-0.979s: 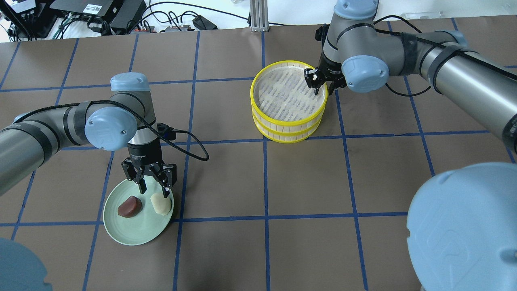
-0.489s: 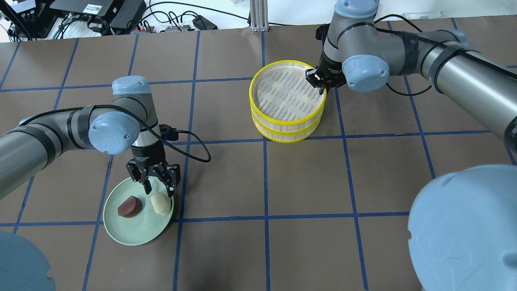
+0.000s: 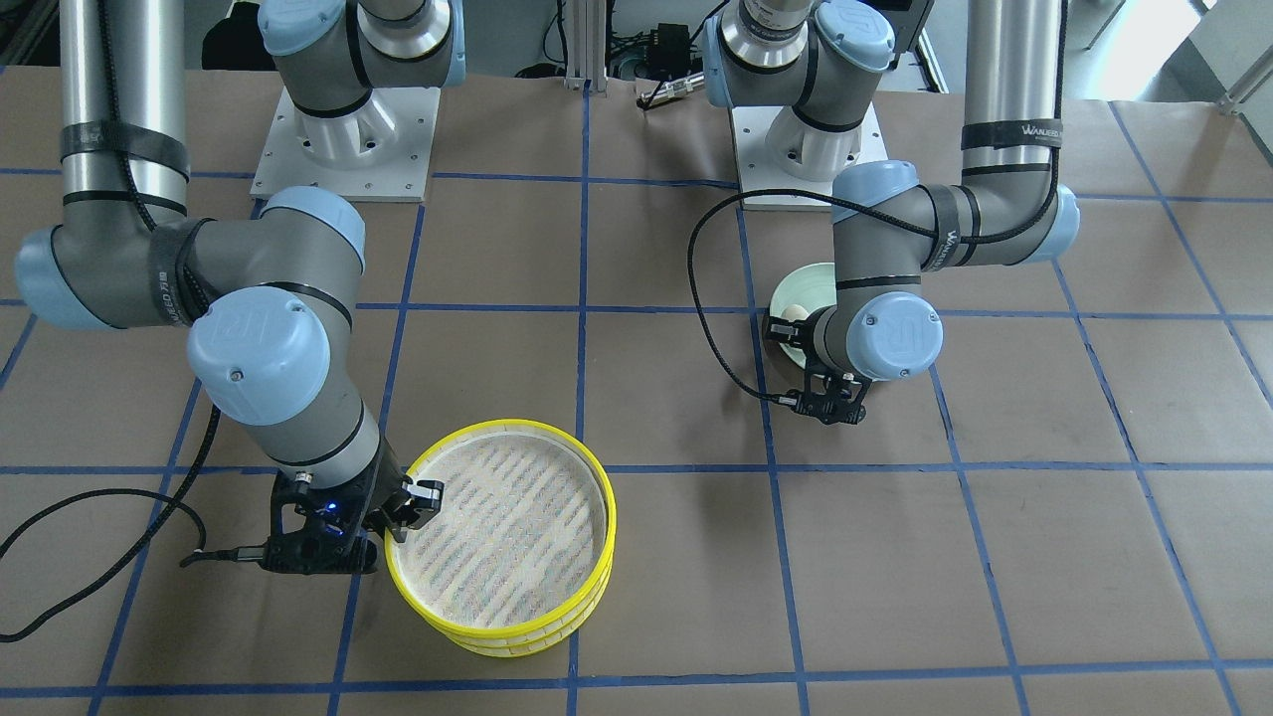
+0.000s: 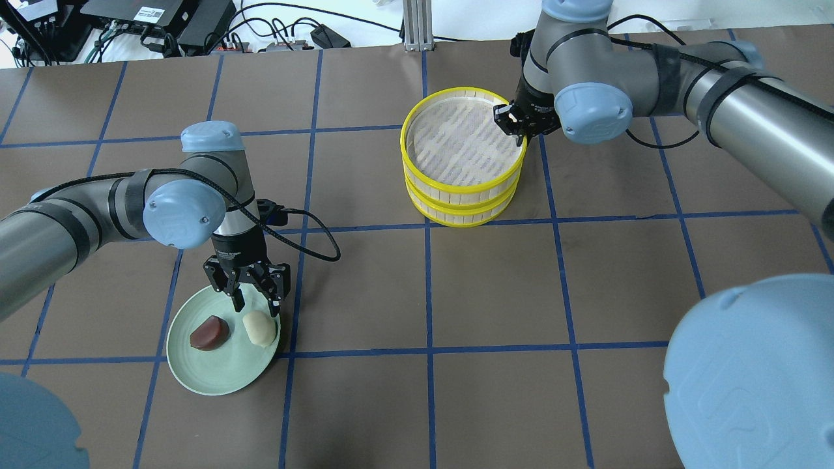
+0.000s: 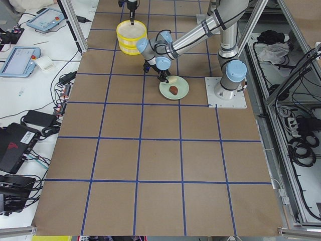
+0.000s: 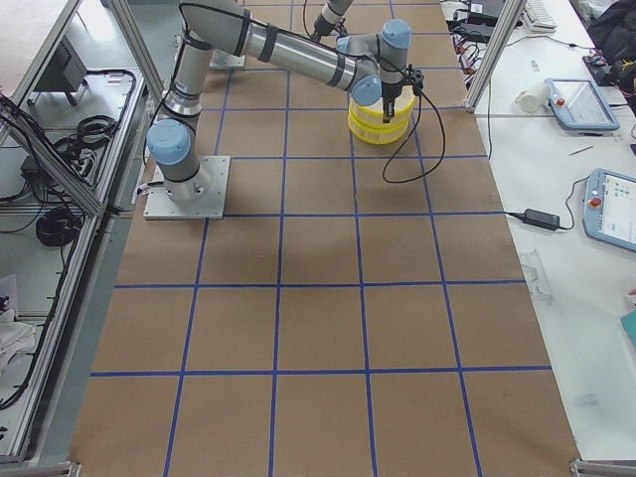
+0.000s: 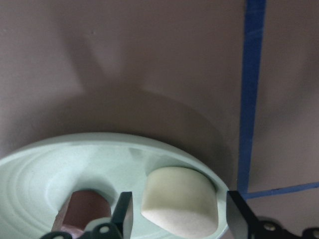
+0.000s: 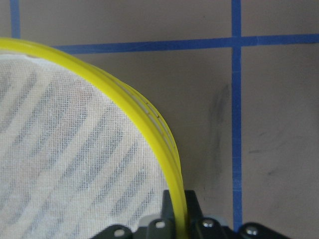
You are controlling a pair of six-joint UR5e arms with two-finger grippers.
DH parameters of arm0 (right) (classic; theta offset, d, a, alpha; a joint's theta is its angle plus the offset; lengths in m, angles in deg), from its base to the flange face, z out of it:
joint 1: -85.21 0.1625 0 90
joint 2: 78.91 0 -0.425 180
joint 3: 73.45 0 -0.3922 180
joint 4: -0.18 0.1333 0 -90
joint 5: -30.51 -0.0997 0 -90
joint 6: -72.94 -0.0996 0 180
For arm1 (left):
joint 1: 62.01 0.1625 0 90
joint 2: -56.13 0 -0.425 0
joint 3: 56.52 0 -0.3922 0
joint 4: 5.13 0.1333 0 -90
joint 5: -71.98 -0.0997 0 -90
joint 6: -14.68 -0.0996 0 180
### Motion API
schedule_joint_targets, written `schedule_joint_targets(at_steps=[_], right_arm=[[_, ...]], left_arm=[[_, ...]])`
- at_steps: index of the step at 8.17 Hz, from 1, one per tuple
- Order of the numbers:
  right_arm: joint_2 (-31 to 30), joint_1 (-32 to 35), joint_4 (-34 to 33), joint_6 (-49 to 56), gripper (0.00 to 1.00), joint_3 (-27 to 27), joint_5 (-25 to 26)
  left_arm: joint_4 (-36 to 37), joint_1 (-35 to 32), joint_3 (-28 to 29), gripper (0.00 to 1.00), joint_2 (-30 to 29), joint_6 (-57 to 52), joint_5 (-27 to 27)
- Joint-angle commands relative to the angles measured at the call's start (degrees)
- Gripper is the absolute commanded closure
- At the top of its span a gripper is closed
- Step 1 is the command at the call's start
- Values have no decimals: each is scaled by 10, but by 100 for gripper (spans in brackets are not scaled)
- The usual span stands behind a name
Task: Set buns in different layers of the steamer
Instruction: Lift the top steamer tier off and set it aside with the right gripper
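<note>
The steamer (image 4: 464,195) is two stacked yellow-rimmed trays on the far side of the table. My right gripper (image 4: 517,126) is shut on the top tray's rim (image 8: 149,127) at its right edge; it also shows in the front view (image 3: 403,517). The cream-white bun (image 4: 260,327) and the reddish-brown bun (image 4: 209,333) lie on the pale green plate (image 4: 215,374). My left gripper (image 4: 255,306) is open, low over the plate. In the left wrist view its fingers (image 7: 124,211) stand on either side of the cream-white bun (image 7: 179,199), apart from it.
Brown table with a blue tape grid. Cables and electronics (image 4: 163,23) lie along the far edge. A black cable (image 4: 313,234) loops from my left wrist.
My right gripper has shut on the top tray's rim, and the tray has shifted slightly away from me. My left gripper has come down around the cream-white bun.
</note>
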Motion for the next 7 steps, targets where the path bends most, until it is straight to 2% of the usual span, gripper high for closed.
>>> schedule_joint_targets(at_steps=[1,2,4,5,6,7], right_arm=[[-28,-3,7,8,88,4,-4],[-36,-16,14,17,88,4,1],[-57,-64,50,90,88,4,-6],[-66,-87,67,130,88,4,-6],[-77,-108,78,167,88,4,-6],[-82,-128,89,193,88,4,-6]], left_arm=[[-1,-1,-1,36,1,2,0],[-1,-1,-1,50,1,2,-1],[-1,-1,-1,58,1,2,-1],[-2,-1,0,93,1,2,-1],[-2,0,4,100,1,3,-1],[-3,0,8,100,1,4,1]])
